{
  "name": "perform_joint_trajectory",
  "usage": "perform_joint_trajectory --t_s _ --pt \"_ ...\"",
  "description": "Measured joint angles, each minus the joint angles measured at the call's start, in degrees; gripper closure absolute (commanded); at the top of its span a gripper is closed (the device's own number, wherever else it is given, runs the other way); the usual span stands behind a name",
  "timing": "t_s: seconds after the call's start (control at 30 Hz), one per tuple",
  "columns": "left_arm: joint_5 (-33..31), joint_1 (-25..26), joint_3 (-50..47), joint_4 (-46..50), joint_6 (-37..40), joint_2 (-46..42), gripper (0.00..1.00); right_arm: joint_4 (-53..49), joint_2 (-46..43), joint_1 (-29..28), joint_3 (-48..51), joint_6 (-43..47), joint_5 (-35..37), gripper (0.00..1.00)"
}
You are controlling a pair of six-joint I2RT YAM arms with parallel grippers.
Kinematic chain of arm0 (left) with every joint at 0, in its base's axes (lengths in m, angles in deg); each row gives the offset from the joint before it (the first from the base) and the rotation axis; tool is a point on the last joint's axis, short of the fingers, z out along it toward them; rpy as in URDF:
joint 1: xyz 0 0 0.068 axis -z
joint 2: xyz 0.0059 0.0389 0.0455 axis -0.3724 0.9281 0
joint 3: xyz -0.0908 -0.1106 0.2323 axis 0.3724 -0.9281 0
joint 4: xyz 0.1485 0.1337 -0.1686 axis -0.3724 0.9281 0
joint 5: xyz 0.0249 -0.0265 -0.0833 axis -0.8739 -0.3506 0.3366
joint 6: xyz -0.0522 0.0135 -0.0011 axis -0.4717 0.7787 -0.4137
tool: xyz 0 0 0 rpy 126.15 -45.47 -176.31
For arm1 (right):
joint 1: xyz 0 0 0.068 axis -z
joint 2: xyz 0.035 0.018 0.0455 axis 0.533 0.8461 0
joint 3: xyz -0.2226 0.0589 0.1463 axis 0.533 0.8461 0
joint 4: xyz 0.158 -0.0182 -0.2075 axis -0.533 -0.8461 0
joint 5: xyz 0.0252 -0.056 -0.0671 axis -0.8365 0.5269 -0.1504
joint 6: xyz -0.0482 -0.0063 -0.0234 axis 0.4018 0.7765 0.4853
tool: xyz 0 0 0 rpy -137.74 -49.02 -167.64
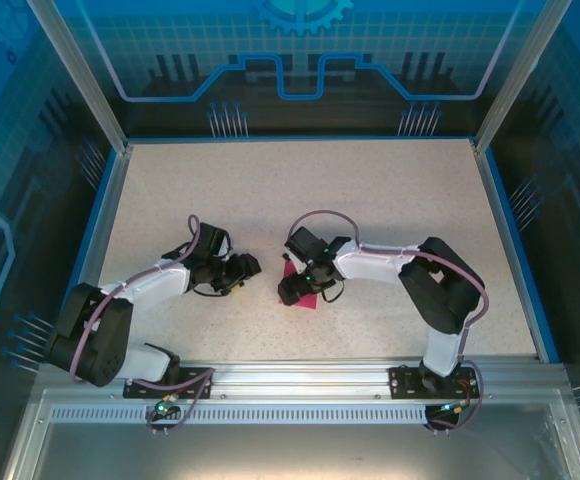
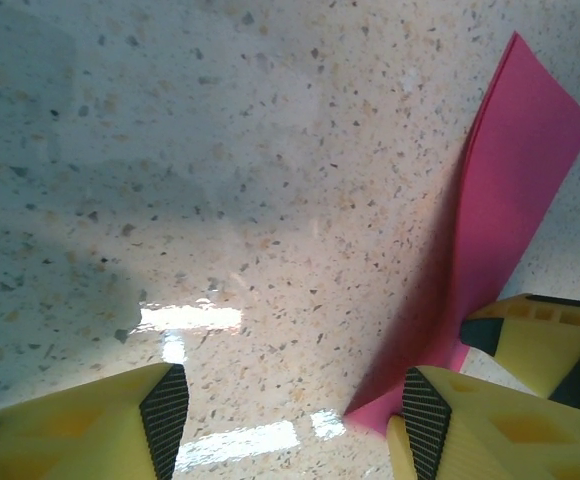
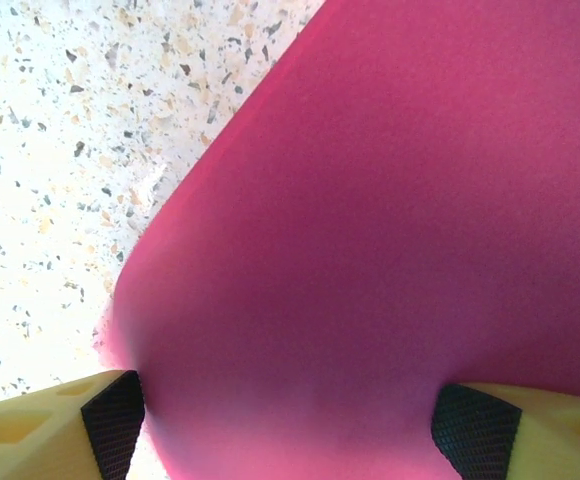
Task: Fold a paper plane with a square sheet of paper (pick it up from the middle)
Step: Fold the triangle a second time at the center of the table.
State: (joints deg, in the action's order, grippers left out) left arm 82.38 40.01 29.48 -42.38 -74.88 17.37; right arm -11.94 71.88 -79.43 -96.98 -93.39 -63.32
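Pick-up from the middle, as judged: right gripper (image 3: 292, 420) astride the humped square sheet of paper (image 3: 390, 200), left gripper (image 2: 295, 415) standing by empty.
The right gripper's jaws stand wide, one pad on each side of the sheet's raised middle, probably to pinch it up. They do not bite yet. The left gripper is open, just off the sheet's near corner, likely ready to take an edge. In the top view the right arm (image 1: 390, 262) covers most of the sheet, so its outline and any creases are hidden.
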Motion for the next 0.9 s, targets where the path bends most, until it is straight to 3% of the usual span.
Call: perform_joint_trajectory --t_s 0.27,0.53,0.7,0.9 --pt "4.0 0.0 -0.3 -2.9 0.0 0.0 0.35 1.2 -0.4 1.7 0.8 -0.8 -2.4 0.26" --pt "5.3 0.0 -0.3 -4.2 0.0 0.7 0.35 -3.4 1.9 -0.5 -3.1 -1.0 2.2 0.22" --pt "5.3 0.0 -0.3 -4.2 0.0 0.9 0.35 -7.1 4.0 -2.6 -5.7 -1.3 8.0 0.36" --pt "5.3 0.0 -0.3 -4.3 0.0 1.5 0.35 -4.9 3.0 -1.6 -3.7 -1.7 7.5 0.51"
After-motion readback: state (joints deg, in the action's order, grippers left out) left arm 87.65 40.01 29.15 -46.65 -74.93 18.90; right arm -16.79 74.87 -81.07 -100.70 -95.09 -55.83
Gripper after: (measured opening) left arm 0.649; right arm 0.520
